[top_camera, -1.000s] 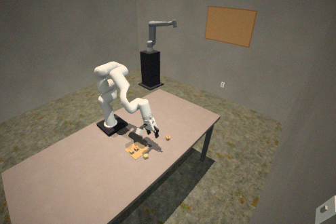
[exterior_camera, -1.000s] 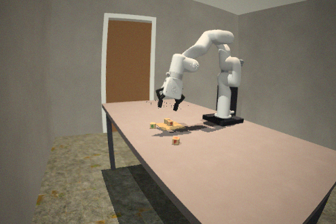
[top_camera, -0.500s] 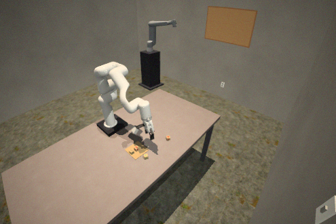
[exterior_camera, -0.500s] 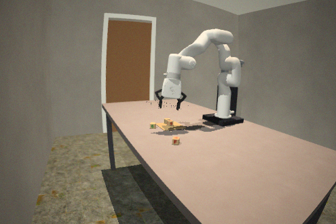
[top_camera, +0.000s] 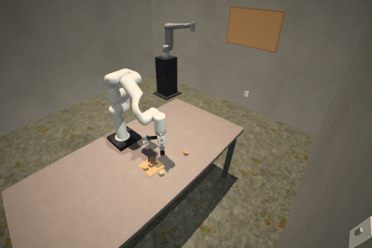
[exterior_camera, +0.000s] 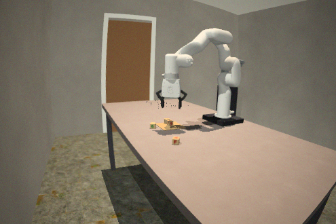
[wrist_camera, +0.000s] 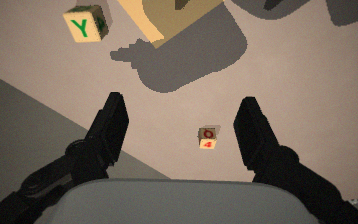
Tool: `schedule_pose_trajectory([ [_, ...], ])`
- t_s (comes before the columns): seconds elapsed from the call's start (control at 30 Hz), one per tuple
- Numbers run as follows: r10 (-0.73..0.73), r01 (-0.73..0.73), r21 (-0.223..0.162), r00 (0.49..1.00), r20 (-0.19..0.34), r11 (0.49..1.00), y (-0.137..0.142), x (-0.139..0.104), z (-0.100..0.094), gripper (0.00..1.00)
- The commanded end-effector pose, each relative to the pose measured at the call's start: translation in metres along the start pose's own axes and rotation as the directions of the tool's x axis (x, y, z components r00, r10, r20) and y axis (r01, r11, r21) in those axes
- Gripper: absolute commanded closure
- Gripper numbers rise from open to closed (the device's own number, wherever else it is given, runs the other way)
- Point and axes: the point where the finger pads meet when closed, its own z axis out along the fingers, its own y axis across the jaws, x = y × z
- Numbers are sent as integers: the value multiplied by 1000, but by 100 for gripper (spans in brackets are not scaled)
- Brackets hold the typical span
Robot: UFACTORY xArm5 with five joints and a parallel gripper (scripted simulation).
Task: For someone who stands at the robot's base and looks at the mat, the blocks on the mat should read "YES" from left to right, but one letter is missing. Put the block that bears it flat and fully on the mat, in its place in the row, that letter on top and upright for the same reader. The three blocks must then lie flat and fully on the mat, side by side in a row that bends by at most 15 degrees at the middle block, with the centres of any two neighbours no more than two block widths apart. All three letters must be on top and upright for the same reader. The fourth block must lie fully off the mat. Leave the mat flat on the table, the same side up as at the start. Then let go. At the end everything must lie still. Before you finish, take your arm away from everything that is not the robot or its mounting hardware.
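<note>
The gripper (top_camera: 162, 152) (exterior_camera: 171, 107) (wrist_camera: 182, 97) is open and empty, pointing down high above the table. The orange-yellow mat (top_camera: 151, 172) (exterior_camera: 163, 127) (wrist_camera: 139, 18) lies flat, partly in shadow. Two blocks stand on it: one block (top_camera: 145, 168) (exterior_camera: 167, 121) and a red-lettered block (top_camera: 151, 164) (exterior_camera: 171, 123); their top letters are too small to read. A green-lettered block (top_camera: 161, 173) (exterior_camera: 153, 125) (wrist_camera: 81, 27) lies off the mat near its corner, a Y on its bright face. A red-lettered block (top_camera: 186, 152) (exterior_camera: 176, 140) (wrist_camera: 207, 138) lies farther off, showing a 4 and a round letter.
The table top (top_camera: 89, 195) (exterior_camera: 246, 159) carries the arm's black base (top_camera: 119, 143) (exterior_camera: 237, 119) behind the mat. The green-lettered block and the farther red-lettered block lie toward the table's long edge opposite the base. Shadows of the arm fall over the mat.
</note>
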Motion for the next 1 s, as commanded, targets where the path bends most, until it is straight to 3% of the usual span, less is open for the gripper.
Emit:
schedule_pose_trajectory([
  [0.0,125,-126,-34,991,-42,991,2,10,-3,0],
  [0.47,372,-386,-72,916,-151,920,10,32,-8,0],
  [0.5,428,-446,-73,886,-180,892,12,38,-10,0],
  [0.97,647,-690,-37,694,-317,723,24,63,-21,0],
])
